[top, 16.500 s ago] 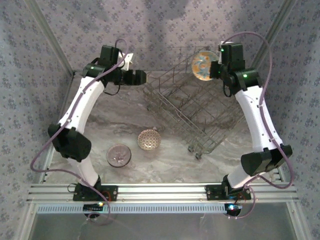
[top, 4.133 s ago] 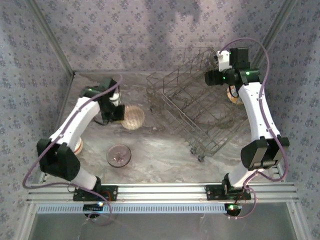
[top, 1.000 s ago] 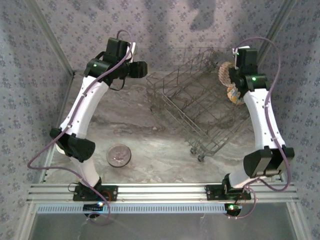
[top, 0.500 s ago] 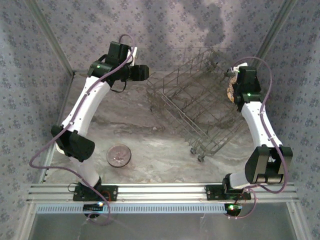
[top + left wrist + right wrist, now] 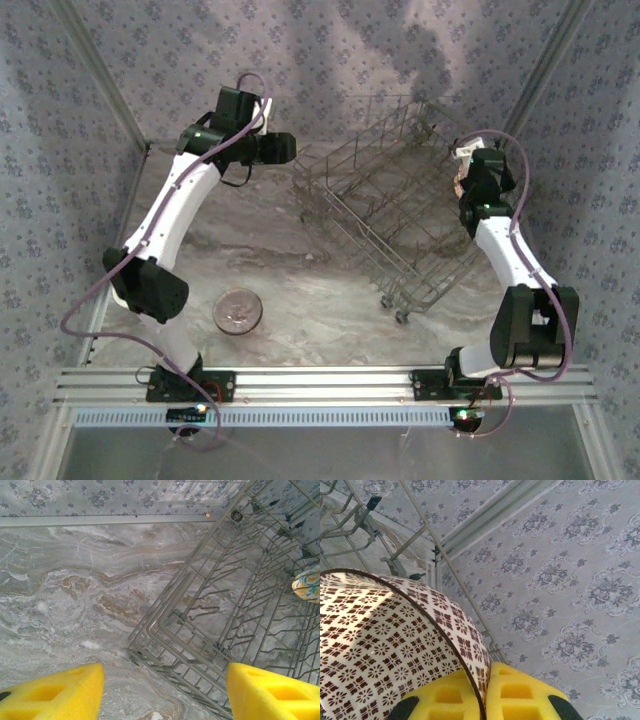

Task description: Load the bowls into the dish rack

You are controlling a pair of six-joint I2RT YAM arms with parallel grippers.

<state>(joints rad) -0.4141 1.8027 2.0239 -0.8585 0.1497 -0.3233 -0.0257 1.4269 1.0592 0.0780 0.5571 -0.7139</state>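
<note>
Right wrist view: the right gripper (image 5: 482, 692) pinches the rim of a brown-patterned bowl (image 5: 385, 645) — up at the right side of the dish rack (image 5: 390, 205). The left gripper (image 5: 162, 695) hangs spread wide, holding nothing, above the rack's left corner. A grey bowl (image 5: 237, 311) sits near the front edge of the table (image 5: 320, 300).

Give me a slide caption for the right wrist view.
Right end effector pinches a brown-patterned bowl by its rim, rack wires and wallpaper behind.
</note>
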